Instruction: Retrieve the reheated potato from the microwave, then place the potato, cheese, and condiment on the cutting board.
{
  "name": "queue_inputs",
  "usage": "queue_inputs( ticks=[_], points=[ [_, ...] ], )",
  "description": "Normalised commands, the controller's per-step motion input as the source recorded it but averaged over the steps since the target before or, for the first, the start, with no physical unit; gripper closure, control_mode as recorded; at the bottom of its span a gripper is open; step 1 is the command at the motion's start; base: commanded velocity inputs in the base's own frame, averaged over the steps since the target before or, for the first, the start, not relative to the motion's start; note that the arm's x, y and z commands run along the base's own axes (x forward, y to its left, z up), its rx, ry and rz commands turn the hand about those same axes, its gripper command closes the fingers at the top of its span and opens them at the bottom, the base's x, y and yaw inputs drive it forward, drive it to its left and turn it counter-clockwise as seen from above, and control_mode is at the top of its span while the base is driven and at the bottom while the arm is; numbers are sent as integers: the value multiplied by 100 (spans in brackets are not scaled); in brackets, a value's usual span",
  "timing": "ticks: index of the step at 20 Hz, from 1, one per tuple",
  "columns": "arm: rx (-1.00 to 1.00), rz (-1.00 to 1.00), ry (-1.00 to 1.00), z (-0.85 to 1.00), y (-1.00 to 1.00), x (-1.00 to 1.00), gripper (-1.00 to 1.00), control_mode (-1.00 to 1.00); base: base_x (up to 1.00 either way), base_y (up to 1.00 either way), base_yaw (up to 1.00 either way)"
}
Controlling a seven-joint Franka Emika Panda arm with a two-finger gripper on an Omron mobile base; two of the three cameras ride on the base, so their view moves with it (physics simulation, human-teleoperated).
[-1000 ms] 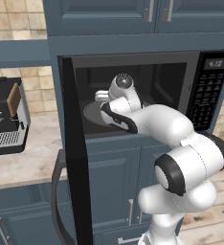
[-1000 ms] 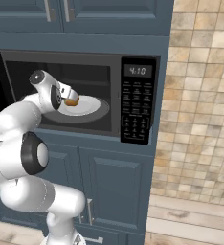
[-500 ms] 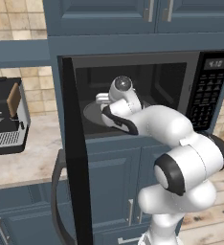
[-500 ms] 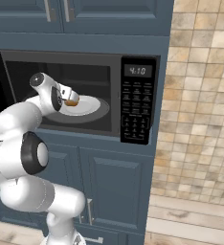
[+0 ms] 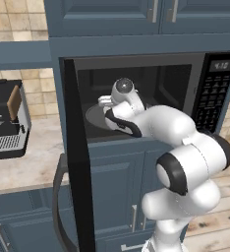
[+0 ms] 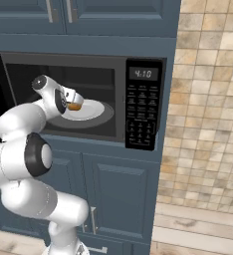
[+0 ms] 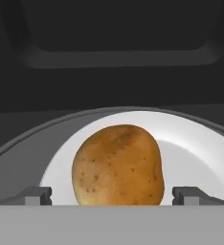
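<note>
The oval golden-brown potato point(image 7: 117, 165) had a smooth, matt skin dotted with fine dark speckles. It lay on a round white plate point(image 7: 195, 158) that looked like glazed ceramic with a soft sheen. The big black microwave point(image 6: 143, 104) had a glossy keypad panel and dull dark inner walls. The silver-and-black coffee machine point(image 5: 6, 120) looked like brushed metal, and the pale table point(image 5: 28, 165) showed a mottled stone finish.

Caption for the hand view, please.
Open claw straddles the potato on a white plate inside the microwave.
</note>
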Motion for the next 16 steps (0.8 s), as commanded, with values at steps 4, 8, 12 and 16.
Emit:
queue_inputs(
  ticks=[4,8,12,16],
  points=[
    [0,0,0,-6,0,16,-100,-100,0,0,0],
    [0,0,0,-7,-1,13,-100,-100,0,0,0],
    [0,0,0,-9,-1,13,-100,-100,0,0,0],
    [0,0,1,-14,-1,10,-100,-100,0,0,0]
  ],
)
